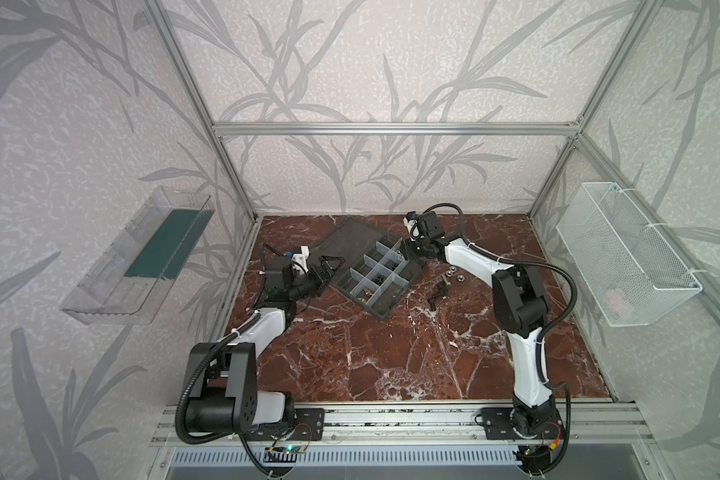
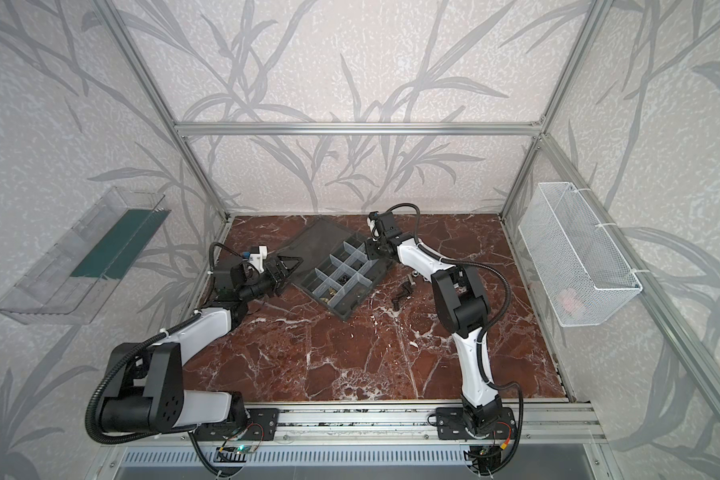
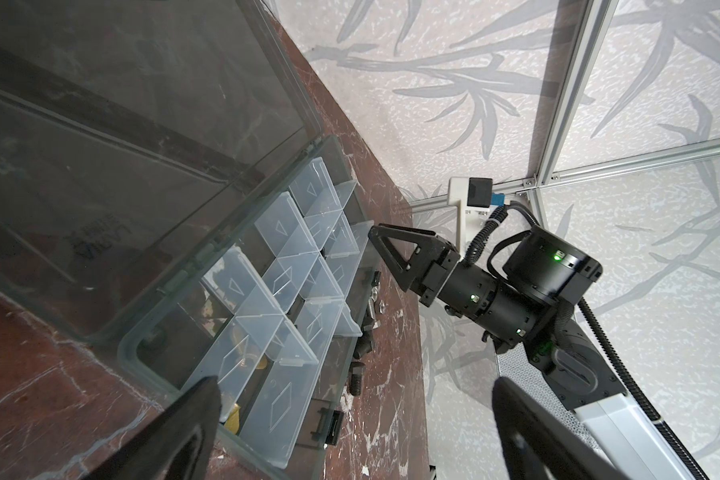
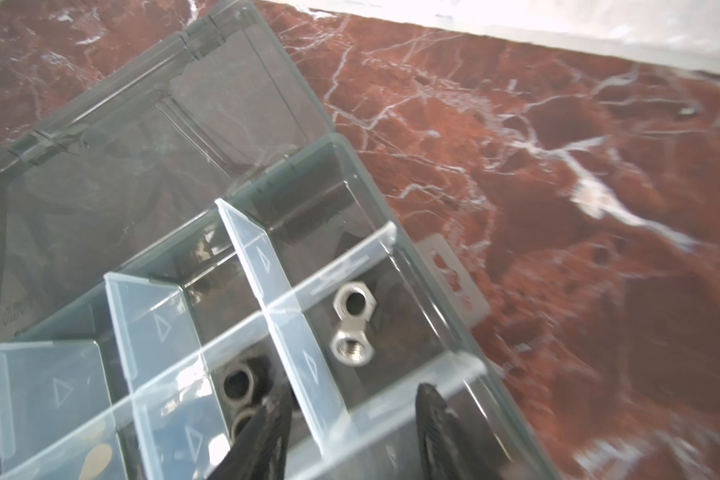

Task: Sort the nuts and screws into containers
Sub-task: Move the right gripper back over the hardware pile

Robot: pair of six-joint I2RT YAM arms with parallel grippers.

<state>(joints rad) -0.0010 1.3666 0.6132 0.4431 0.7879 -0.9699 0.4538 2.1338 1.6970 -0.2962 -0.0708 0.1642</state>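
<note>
Silver nuts (image 4: 351,349), two, share one cell (image 4: 408,320).

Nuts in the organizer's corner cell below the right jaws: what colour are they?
Shiny silver. The two nuts show best in the right wrist view.

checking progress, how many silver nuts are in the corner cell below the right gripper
2: one nut farther from the right gripper, the other beside it, nearer. None looks hidden.
</note>
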